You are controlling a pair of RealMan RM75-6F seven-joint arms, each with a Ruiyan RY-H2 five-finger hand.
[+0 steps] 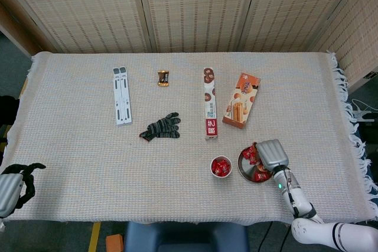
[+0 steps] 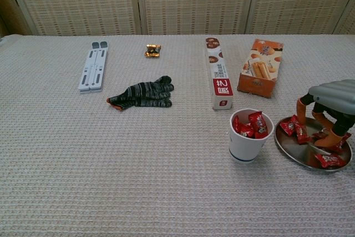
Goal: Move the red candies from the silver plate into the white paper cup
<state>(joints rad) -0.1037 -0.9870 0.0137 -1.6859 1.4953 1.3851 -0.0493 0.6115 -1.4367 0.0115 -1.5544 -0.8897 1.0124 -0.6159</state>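
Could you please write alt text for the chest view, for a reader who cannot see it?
The robot's right hand reaches down into a silver plate of red candies, fingertips among them, beside a white paper cup already holding some. Farther back on the cloth-covered table lie a striped glove, a grey stand and two snack boxes.

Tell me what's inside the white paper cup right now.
The white paper cup holds several red candies, piled near its rim in both views. Anything beneath them, and the cup's bottom, is covered, so how many there are cannot be told.
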